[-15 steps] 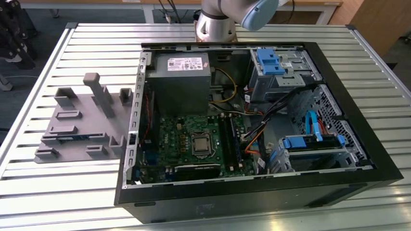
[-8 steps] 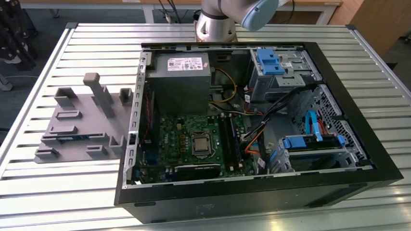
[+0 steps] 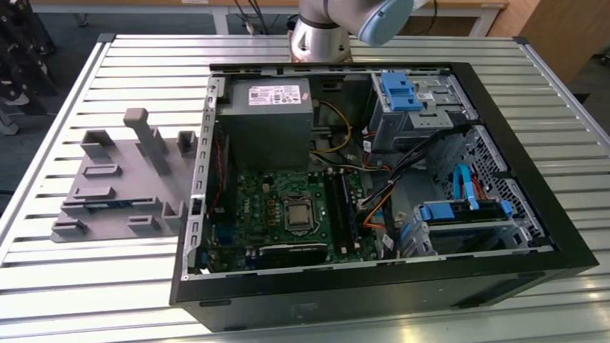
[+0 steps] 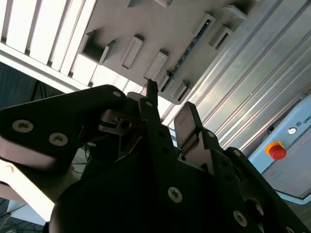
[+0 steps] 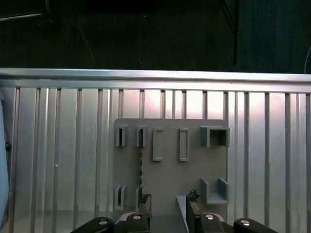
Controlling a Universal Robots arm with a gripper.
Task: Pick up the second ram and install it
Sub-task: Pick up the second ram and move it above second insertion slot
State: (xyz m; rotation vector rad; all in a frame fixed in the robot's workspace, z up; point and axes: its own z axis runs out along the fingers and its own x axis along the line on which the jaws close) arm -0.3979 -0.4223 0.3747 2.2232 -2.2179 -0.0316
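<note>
My claw (image 5: 167, 208) is parted to a middling gap and carries nothing. In both wrist views there is open space between my two fingers (image 4: 187, 121), with no board in it.

Straight out past my fingertips is the grey fixture (image 5: 194, 165), well clear of me and not touched. The second ram (image 5: 141, 167) stands on edge in it as a thin dark strip, caught between a pair of small upright slots. In the first wrist view it lines up closer to one of my fingers than to the middle of my gap. In the second wrist view the same strip (image 4: 188, 47) runs along the fixture's face beyond my tips.

The fixture sits on the slatted table (image 3: 86, 286). Beside it is the open computer case (image 3: 381, 293), with the motherboard (image 3: 271, 207) lying flat and the long black memory slots (image 3: 341, 207) running beside the processor socket. I cannot tell whether any slot is already filled.

I judge this to be the approach before the pick, with the ram not yet lifted and nothing installed by me. The grasp calls for bringing my gap square over the strip's thin edge, one finger on each flat face. I should also keep clear of the fixture's posts, because the board is thin and would bind if it were pulled at an angle.
</note>
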